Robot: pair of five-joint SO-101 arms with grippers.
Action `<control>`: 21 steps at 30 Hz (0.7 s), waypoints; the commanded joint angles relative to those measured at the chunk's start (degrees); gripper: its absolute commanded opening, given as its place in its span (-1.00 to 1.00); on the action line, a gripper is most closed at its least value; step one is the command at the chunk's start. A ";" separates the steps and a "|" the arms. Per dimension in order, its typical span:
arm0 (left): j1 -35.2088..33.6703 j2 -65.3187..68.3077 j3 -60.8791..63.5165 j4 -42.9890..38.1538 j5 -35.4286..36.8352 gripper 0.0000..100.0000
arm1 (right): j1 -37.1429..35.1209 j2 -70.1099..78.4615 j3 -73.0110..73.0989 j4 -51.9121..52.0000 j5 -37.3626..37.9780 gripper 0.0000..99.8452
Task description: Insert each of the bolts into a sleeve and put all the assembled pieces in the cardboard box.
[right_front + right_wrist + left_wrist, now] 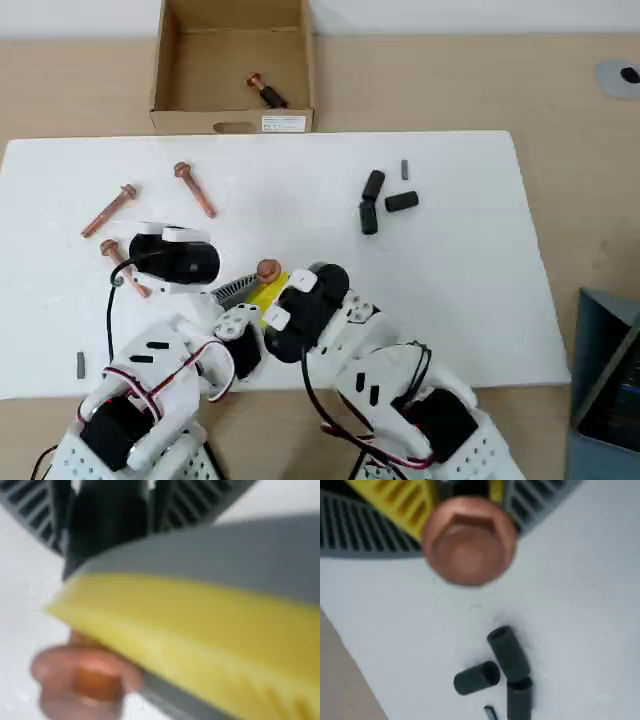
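Presently, over the white mat short of the cardboard box, left gripper pinches a bolt, right gripper clamps a sleeve: advise aligning axes squarely and feeding slowly lest the bolt cock.

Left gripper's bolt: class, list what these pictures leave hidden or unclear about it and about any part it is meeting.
1. Shank of the bolt: left wrist view, hidden behind its own head; high view, covered by the left gripper.
2. The dark shape: right wrist view, blurred and cut by the top edge; sleeve or not, unclear.
3. Whether the bolt sits in anything: right wrist view, the yellow pad blocks it.
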 commanded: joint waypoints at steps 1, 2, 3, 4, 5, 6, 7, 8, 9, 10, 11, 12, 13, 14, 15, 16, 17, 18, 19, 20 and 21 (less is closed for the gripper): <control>1.58 -0.04 -0.26 1.85 0.00 -0.98 | -0.40 -6.90 -2.42 -1.85 0.44 -0.98; 1.58 -0.04 -0.35 1.85 0.00 -0.96 | -0.40 -6.90 -2.42 -1.85 0.44 -0.98; 1.49 -0.04 -0.53 1.93 0.00 -0.92 | -0.40 -6.90 -2.42 -1.85 0.44 -0.98; 1.49 -0.04 -0.70 1.93 0.00 -0.85 | -0.40 -6.90 -2.33 -1.85 0.44 -0.98; 1.49 -0.04 -0.79 1.93 0.00 -0.78 | -0.40 -6.90 -2.33 -1.85 0.44 -0.98; 1.32 -0.04 -0.79 1.93 0.00 -0.70 | -0.40 -6.90 -2.33 -1.85 0.44 -0.98; 0.62 0.04 -0.79 1.93 0.00 -0.63 | -0.40 -6.90 -2.33 -1.85 0.44 -0.98; -0.09 0.04 -0.79 1.93 0.00 -0.58 | -0.40 -6.90 -2.33 -1.85 0.44 -0.98; -0.62 0.13 -0.79 1.93 0.00 -0.56 | -0.40 -6.90 -2.33 -1.85 0.44 -0.98; -1.23 0.13 -0.79 1.93 -0.18 -0.56 | -0.40 -6.90 -2.33 -1.85 0.44 -0.98; -1.76 0.13 -0.88 1.93 -0.18 -0.56 | -0.40 -6.90 -2.33 -1.85 0.44 -0.98; -2.11 0.13 -1.23 2.02 -0.26 -0.56 | -0.40 -6.90 -2.33 -1.85 0.44 -0.98; -2.37 0.13 -1.93 2.64 -0.18 -0.56 | -0.40 -6.90 -2.24 -1.85 0.44 -0.98; -2.55 0.13 -2.90 3.52 -0.09 -0.56 | -0.40 -6.90 -2.24 -1.85 0.44 -0.98; -2.55 0.13 -3.78 4.22 0.00 -0.56 | -0.40 -6.90 -1.98 -1.85 0.44 -0.98; -2.55 0.13 -4.57 4.92 0.00 -0.56 | -0.40 -6.90 -1.71 -1.85 0.44 -0.98; -2.55 0.13 -5.27 5.71 0.00 -0.55 | -0.40 -6.90 -1.63 -1.85 0.44 -0.98; -2.55 0.13 -5.80 6.51 -0.18 -0.55 | -0.40 -6.90 -1.54 -1.85 0.44 -0.98; -2.64 0.13 -6.24 7.47 -0.35 -0.55 | -0.40 -6.90 -1.36 -1.93 0.44 -0.98; -3.08 0.13 -6.68 8.18 -0.35 -0.55 | -0.40 -6.90 -1.36 -1.93 0.35 -0.98; -4.04 0.13 -7.38 8.88 -0.35 -0.55 | -0.40 -6.90 -1.36 -1.93 0.35 -0.98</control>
